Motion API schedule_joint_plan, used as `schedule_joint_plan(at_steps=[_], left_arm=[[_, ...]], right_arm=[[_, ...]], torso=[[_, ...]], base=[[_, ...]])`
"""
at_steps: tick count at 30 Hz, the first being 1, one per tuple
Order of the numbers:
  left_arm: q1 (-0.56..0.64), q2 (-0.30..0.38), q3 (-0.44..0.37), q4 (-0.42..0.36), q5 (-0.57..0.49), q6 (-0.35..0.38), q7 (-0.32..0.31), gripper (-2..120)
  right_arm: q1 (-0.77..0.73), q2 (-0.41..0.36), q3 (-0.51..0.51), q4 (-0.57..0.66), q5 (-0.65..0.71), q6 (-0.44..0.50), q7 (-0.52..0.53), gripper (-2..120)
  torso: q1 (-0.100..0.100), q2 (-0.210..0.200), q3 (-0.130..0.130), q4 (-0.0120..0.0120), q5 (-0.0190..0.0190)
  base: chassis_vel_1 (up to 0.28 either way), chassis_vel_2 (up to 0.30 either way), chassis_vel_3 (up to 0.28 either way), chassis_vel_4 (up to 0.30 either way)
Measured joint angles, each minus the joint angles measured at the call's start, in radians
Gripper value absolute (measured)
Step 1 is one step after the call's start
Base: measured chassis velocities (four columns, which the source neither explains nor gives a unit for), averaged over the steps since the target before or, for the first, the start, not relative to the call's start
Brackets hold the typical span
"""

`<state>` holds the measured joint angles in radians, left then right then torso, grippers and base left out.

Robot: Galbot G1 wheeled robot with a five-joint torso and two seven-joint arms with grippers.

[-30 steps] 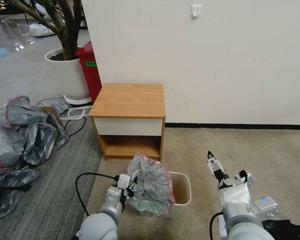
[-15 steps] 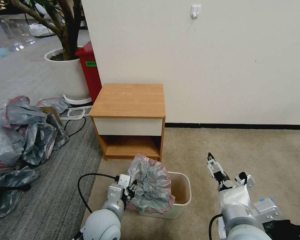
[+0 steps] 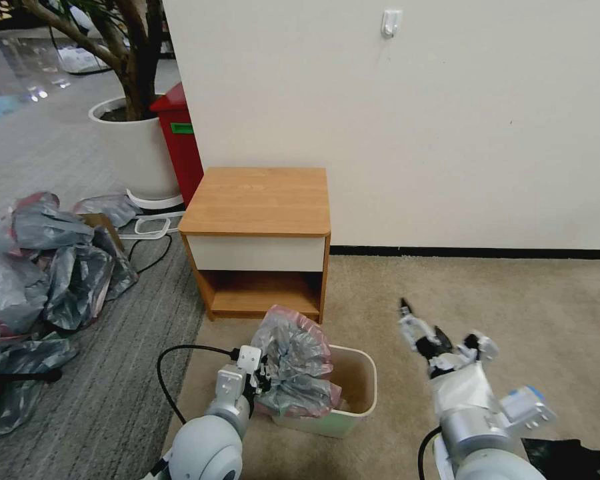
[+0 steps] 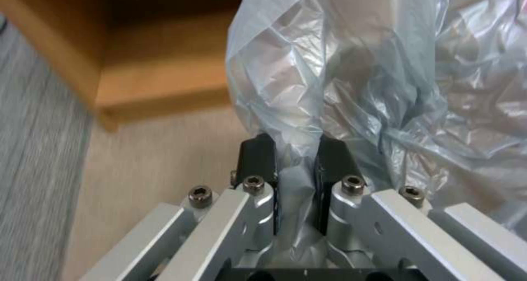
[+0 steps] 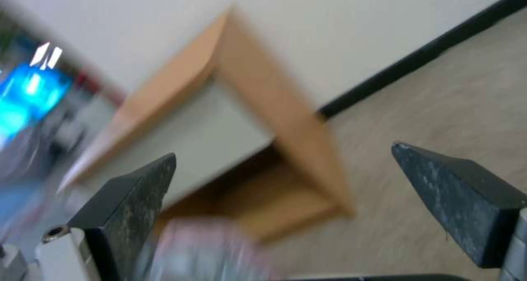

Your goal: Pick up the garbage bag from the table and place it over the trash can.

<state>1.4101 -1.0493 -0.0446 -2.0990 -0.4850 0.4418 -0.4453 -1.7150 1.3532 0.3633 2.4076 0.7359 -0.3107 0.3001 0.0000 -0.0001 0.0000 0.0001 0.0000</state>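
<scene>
Your left gripper has its fingers pinching a fold of the garbage bag, which billows beyond them over the near-left rim of the trash can. Your right gripper's fingers are spread wide, the table ahead of them.

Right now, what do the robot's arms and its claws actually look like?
Both arms are smooth, rounded silver-grey tubes, each with a black cable looping out beside it. The left gripper is bare aluminium bars with hex bolts and black pads. The right gripper is white and black, with wedge-shaped dark pads.
</scene>
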Motion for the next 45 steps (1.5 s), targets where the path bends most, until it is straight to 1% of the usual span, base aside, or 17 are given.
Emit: schedule_joint_plan(at_steps=[3, 4, 7, 9, 13, 19, 22, 29, 34, 38, 45], left_arm=[[0.009, 0.009, -0.013, -0.009, 0.01, -0.062, 0.035, 9], [0.009, 0.009, -0.013, -0.009, 0.01, -0.062, 0.035, 9], [0.019, 0.023, -0.032, -0.033, 0.016, -0.112, 0.068, 9], [0.02, 0.025, -0.035, -0.037, 0.018, -0.119, 0.072, 9], [0.03, 0.04, -0.065, -0.068, 0.036, -0.153, 0.096, 9], [0.043, 0.051, -0.088, -0.097, 0.044, -0.168, 0.111, 9], [0.054, 0.058, -0.097, -0.118, 0.044, -0.175, 0.119, 9], [0.065, 0.065, -0.116, -0.133, 0.046, -0.189, 0.134, 9], [0.067, 0.067, -0.124, -0.142, 0.041, -0.19, 0.145, 9], [0.069, 0.067, -0.127, -0.15, 0.008, -0.19, 0.149, 9], [0.077, 0.065, -0.141, -0.156, -0.015, -0.19, 0.157, 9]], right_arm=[[0.03, -0.036, -0.028, -0.006, -0.002, -0.104, -0.041, 100], [0.03, -0.036, -0.028, -0.006, -0.002, -0.104, -0.041, 100], [0.061, -0.059, -0.067, -0.013, -0.001, -0.146, -0.057, 100], [0.068, -0.061, -0.076, -0.016, 0.0, -0.152, -0.058, 100], [0.1, -0.056, -0.128, -0.035, 0.016, -0.163, -0.055, 100], [0.137, -0.045, -0.147, -0.074, 0.022, -0.164, -0.037, 100], [0.171, -0.043, -0.145, -0.092, 0.048, -0.17, -0.017, 100], [0.21, -0.044, -0.142, -0.116, 0.067, -0.18, -0.008, 100], [0.221, -0.042, -0.15, -0.136, 0.07, -0.185, -0.02, 100], [0.235, -0.039, -0.156, -0.156, 0.067, -0.18, -0.043, 100], [0.239, -0.037, -0.164, -0.168, 0.059, -0.165, -0.078, 100]], torso=[[0.0, 0.0, 0.0, 0.0, 0.0], [0.0, 0.0, 0.0, 0.0, 0.0], [0.0, 0.0, 0.0, 0.0, 0.0], [0.0, 0.0, 0.0, 0.0, 0.0], [0.0, 0.0, 0.0, 0.0, 0.0], [0.0, 0.0, 0.0, 0.0, 0.0], [0.0, 0.0, 0.0, -0.0001, 0.0], [0.0, 0.0, 0.0, -0.0001, 0.0], [0.0, 0.0, 0.0, -0.0001, 0.0], [0.0, 0.0, 0.0, -0.0001, 0.0], [0.0, 0.0, 0.0, -0.0001, 0.0]], base=[[0.0, 0.0, 0.0, 0.0], [0.0, 0.0, 0.0, 0.0], [0.0, 0.0, 0.0, 0.0], [0.0, 0.0, 0.0, 0.0], [0.0, 0.0, 0.0, 0.0], [0.0, 0.0, 0.0, 0.0], [0.0, 0.0, 0.0, 0.0], [0.0, 0.0, 0.0, 0.0], [0.0, 0.0, 0.0, 0.0], [0.0, 0.0, 0.0, 0.0], [0.0, 0.0, 0.0, 0.0]])
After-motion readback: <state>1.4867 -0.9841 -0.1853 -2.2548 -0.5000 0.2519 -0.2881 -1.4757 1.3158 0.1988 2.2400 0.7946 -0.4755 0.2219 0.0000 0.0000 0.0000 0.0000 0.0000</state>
